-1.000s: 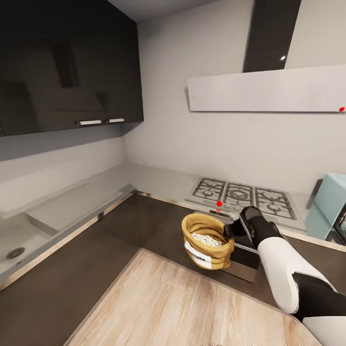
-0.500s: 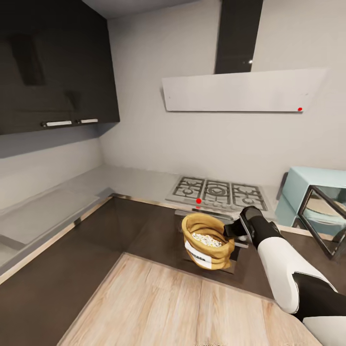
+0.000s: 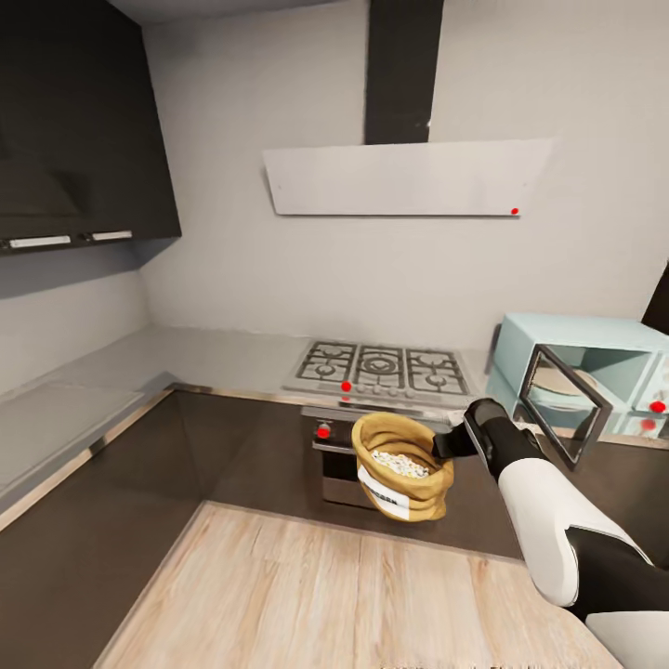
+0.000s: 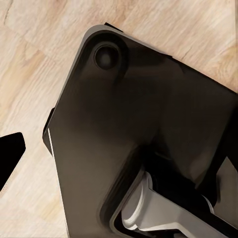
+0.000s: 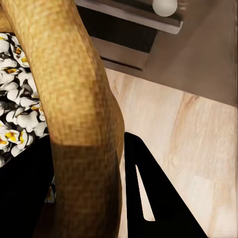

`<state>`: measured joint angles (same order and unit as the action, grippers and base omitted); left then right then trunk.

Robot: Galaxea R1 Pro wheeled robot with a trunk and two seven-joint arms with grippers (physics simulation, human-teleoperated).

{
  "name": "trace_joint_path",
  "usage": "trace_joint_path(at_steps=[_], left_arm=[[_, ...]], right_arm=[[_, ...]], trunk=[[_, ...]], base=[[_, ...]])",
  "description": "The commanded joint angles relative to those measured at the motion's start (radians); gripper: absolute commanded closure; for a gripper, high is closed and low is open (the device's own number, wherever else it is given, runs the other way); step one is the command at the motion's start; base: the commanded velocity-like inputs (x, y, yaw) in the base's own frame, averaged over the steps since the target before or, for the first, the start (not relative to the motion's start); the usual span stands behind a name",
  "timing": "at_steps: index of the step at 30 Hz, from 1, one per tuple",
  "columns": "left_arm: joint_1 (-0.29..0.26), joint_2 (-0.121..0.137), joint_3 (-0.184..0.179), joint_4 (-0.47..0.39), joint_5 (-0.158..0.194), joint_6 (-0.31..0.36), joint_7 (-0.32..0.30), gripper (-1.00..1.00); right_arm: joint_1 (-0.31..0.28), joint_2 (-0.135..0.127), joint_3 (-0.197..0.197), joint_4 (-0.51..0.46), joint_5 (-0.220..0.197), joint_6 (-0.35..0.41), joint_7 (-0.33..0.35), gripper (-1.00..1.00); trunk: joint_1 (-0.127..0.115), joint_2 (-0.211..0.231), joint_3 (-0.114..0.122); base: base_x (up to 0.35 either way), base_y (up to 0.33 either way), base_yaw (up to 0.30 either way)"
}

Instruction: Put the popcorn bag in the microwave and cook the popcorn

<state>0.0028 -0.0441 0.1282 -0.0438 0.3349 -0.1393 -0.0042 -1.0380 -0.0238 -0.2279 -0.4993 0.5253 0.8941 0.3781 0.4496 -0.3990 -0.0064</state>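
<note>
My right gripper (image 3: 452,444) is shut on the rolled rim of the tan popcorn bag (image 3: 401,466), holding it upright in the air over the wooden floor, in front of the stove. White and pale yellow popcorn (image 3: 400,464) fills the bag. The right wrist view shows the burlap rim (image 5: 74,99) close up between the dark fingers (image 5: 148,198), with popcorn (image 5: 15,129) beside it. The mint-blue microwave (image 3: 595,346) stands on the grey countertop (image 3: 214,358) at the right, its dark glass door (image 3: 562,404) swung open. In the left wrist view a single dark fingertip (image 4: 10,158) shows over the floor.
A gas hob (image 3: 379,368) sits on the counter with a built-in oven (image 3: 339,455) under it. A white hood (image 3: 400,177) hangs above, and dark upper cabinets (image 3: 74,139) are at the left. Dark lower cabinets line the corner. My own dark base (image 4: 139,129) stands on the plank floor.
The whole head view has swung to the right, so the camera turned. The microwave with its open door has come more fully into sight. The bag stays in my right gripper at the same spot.
</note>
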Motion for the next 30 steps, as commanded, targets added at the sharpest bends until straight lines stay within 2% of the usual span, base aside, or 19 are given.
trace_joint_path(at_steps=[1,17,21,30], left_arm=[[0.0,0.0,0.008,-0.001,-0.001,-0.002,0.0,-1.0],[0.0,0.0,0.008,-0.001,-0.001,-0.002,0.0,-1.0],[0.0,0.0,0.008,0.0,-0.001,-0.002,0.0,-1.0],[0.0,-0.001,0.003,0.001,-0.004,-0.002,0.0,-1.0]], right_arm=[[-0.001,0.001,-0.005,-0.001,0.01,0.003,0.008,1.0],[-0.001,-0.002,-0.007,-0.004,0.013,0.034,0.014,1.0],[-0.001,-0.011,-0.006,-0.003,0.012,0.024,0.015,1.0],[-0.001,-0.011,-0.006,-0.004,0.014,0.025,0.016,1.0]], trunk=[[0.0,-0.001,-0.001],[0.0,-0.001,-0.001],[0.0,-0.001,-0.001],[0.0,-0.001,-0.001]], base=[[0.0,0.0,-0.286],[0.0,0.0,-0.286],[0.0,0.0,-0.067],[0.0,0.0,0.0]])
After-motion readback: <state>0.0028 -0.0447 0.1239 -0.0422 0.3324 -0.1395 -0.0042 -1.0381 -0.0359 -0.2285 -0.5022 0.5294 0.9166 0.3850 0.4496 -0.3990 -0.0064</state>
